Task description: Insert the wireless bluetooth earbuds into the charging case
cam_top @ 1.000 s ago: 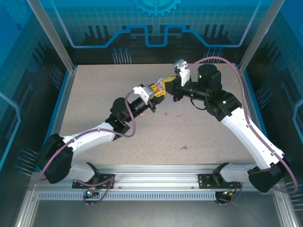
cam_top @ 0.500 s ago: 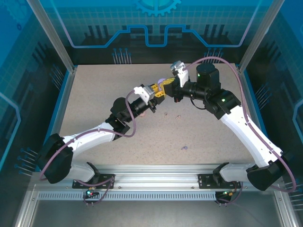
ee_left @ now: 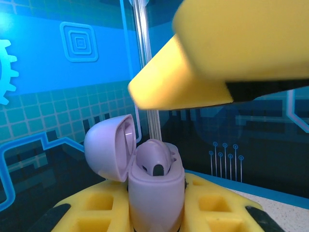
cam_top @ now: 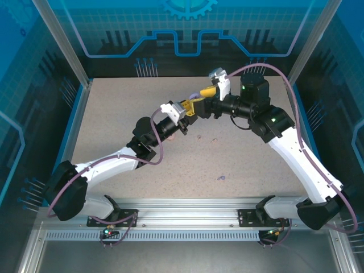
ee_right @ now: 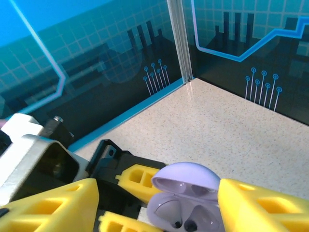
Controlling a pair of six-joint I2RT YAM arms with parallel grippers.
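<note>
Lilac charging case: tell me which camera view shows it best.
Left wrist view: the lilac charging case stands close and sharp, lid open, interior visible. The right wrist view looks down into it but crops its bottom. The top external view gives just a tiny lilac patch.

Bench [cam_top: 114,142]: pale speckled top, beige-grey, lit evenly & softly. Blue trim [cam_top: 77,122] along its L edge, and along the far edge in the right wrist view. Encl. walls: dark panels w/ blue circuit-style graphics. Back wall [cam_top: 187,40] has teal grid, bright blue outline, gear motif [cam_top: 187,5] top ctr. Alu posts at rear corners: L [cam_top: 61,42], R [cam_top: 317,40]. Near side: alu frame w/ slotted rail [cam_top: 187,234]. Left wrist view: concentric-square emblem [ee_left: 79,42] on blue wall band.
</note>
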